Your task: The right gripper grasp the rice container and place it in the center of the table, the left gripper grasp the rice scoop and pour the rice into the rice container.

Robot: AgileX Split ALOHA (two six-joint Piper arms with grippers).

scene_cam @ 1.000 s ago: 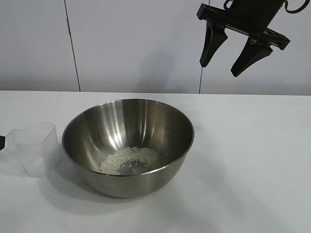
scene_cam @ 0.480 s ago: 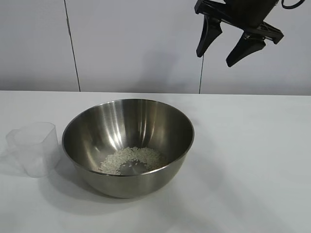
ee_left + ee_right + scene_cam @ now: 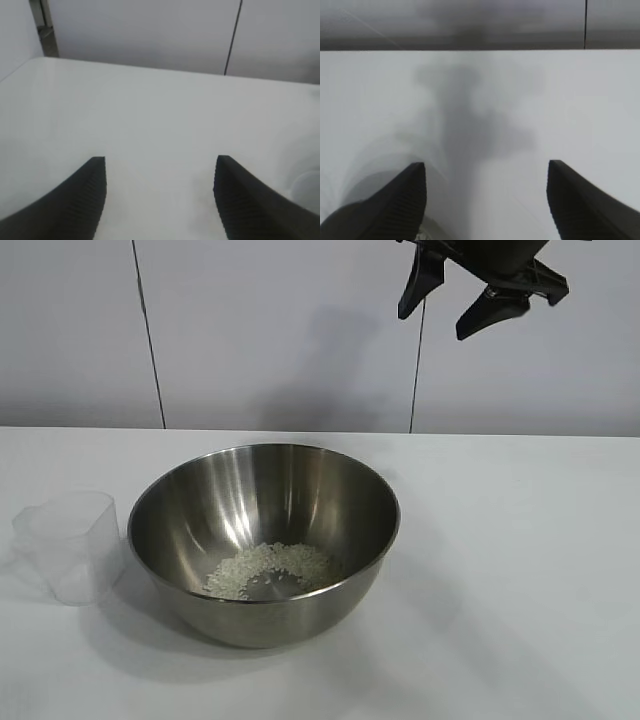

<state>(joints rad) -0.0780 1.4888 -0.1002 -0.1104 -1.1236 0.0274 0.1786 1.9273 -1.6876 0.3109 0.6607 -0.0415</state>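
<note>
We read no brand, label or writing anywhere in these views.

In the exterior view the right gripper [image 3: 458, 308] hangs high at the upper right, well above the table [image 3: 520, 540] and behind and to the right of the rice container [image 3: 264, 540]. Only its 2 black fingers [image 3: 419, 285] show below the top edge; they slant down and to the left, spread apart, with nothing between them. In the right wrist view the right gripper [image 3: 485, 185] shows the same gap, with blurred white tabletop beyond it and a faint curved edge beside 1 finger that we cannot identify.

The left gripper [image 3: 160, 182] appears only in the left wrist view. Its 2 fingers [image 3: 80, 200] stand apart, holding nothing, above bare white table, with the wall beyond. A pale rounded shape sits by 1 finger at the frame edge; too blurred to name.

The rice container sits on the table, about centre and slightly left in the exterior view, upright. The rice [image 3: 265, 570] lies in a small crescent heap on its bottom.

The rice scoop [image 3: 68, 545] stands upright on the table just beside the container's left side, not clearly touching it. It looks empty. No gripper is near it.
</note>
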